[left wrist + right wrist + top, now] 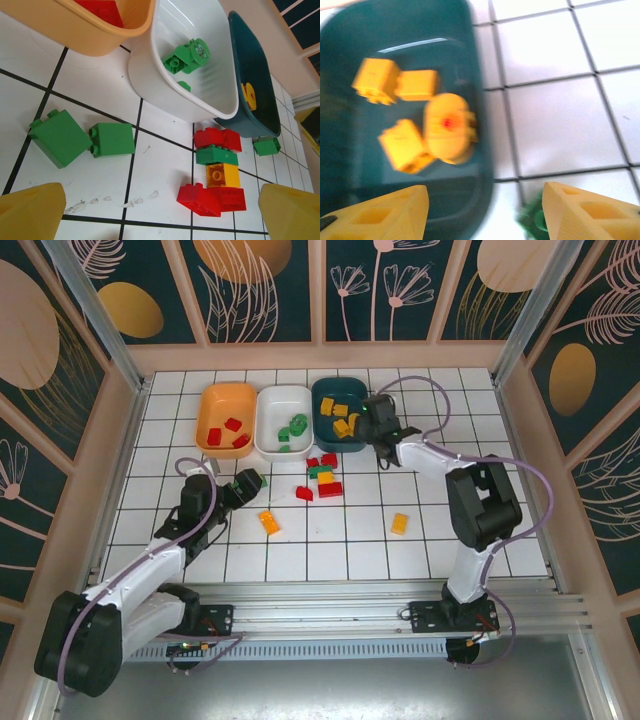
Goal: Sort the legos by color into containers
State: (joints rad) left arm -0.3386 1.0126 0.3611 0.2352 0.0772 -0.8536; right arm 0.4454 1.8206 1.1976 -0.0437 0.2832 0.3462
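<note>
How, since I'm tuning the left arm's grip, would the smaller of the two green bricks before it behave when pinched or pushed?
The smaller green brick looks like rigid moulded plastic, so it probably won't flex. Lying on its side on flat faces, it should slide rather than roll. Its glossy faces might slip in the left end effector unless pinched squarely.

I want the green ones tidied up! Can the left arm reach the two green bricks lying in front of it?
Probably yes. The two green bricks lie loose on the tiles just ahead of the open left end effector, with nothing between them and it.
</note>
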